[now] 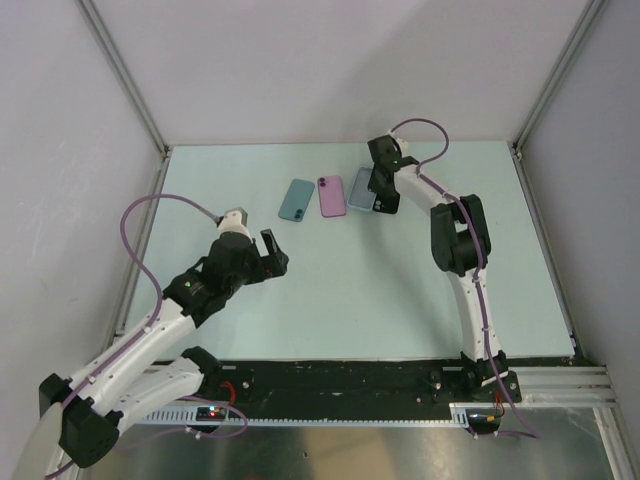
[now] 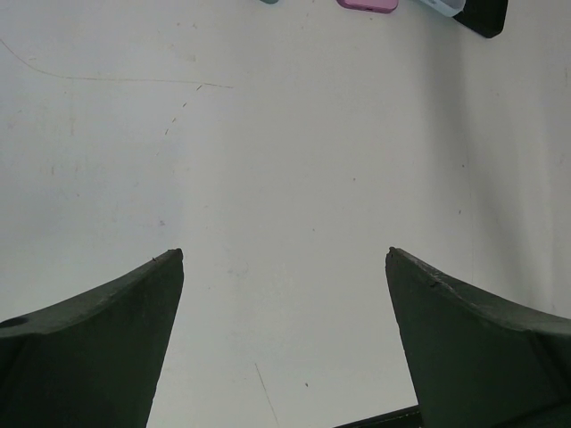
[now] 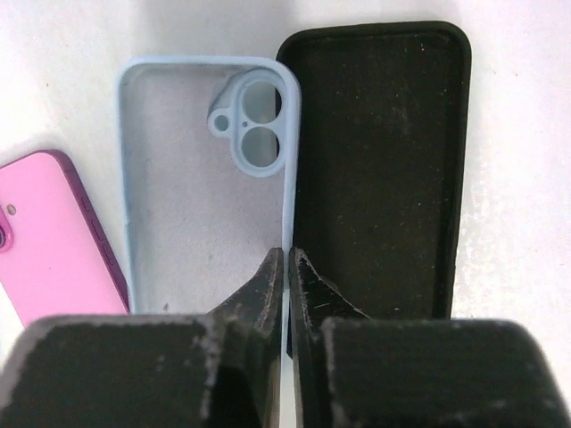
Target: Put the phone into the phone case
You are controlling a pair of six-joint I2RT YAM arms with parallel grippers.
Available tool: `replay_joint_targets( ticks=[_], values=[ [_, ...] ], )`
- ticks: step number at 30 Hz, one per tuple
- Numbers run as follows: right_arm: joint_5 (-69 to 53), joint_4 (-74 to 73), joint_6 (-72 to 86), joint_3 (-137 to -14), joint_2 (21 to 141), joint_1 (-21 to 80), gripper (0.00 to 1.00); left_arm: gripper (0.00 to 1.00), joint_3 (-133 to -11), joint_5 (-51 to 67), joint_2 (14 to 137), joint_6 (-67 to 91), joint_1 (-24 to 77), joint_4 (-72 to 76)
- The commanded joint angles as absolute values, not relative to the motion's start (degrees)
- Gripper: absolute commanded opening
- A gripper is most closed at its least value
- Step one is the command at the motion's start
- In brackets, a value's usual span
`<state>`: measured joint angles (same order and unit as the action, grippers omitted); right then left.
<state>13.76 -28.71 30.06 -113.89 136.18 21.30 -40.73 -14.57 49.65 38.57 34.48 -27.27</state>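
Note:
A pink phone (image 1: 331, 196) (image 3: 53, 241) lies face down at the far middle of the table. To its right lies an empty light blue phone case (image 1: 361, 190) (image 3: 187, 178), open side up. An empty black phone case (image 1: 386, 196) (image 3: 379, 169) lies against that case's right side. My right gripper (image 1: 380, 190) (image 3: 287, 252) is over the seam between the two cases. It is shut on the light blue case's right rim. My left gripper (image 1: 272, 252) (image 2: 285, 254) hovers open over bare table, well in front and to the left of the phones.
A teal phone-shaped item (image 1: 296, 200) lies left of the pink phone. Grey walls and metal posts close in the table (image 1: 350, 300) on three sides. A black rail (image 1: 350, 380) runs along the near edge by the arm bases.

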Motion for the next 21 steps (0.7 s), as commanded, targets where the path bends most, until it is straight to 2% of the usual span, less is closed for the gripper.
replay_joint_targets(
  ticks=[1,11,21],
  values=[
    [14.98,-29.79,28.9,-117.33,136.1,21.11,0.02,0.98,-43.1,-14.18,49.77,38.23,34.09,-26.38],
    [13.47,-30.08,26.34,-114.56,125.94,20.81,0.0,0.98,-44.0,-13.9,50.13,40.16,33.98,-26.32],
    [6.93,-27.33,28.08,-86.75,104.59,24.69,0.0,0.98,-48.78,-18.75,57.11,44.27,33.37,-25.7]
  ],
)
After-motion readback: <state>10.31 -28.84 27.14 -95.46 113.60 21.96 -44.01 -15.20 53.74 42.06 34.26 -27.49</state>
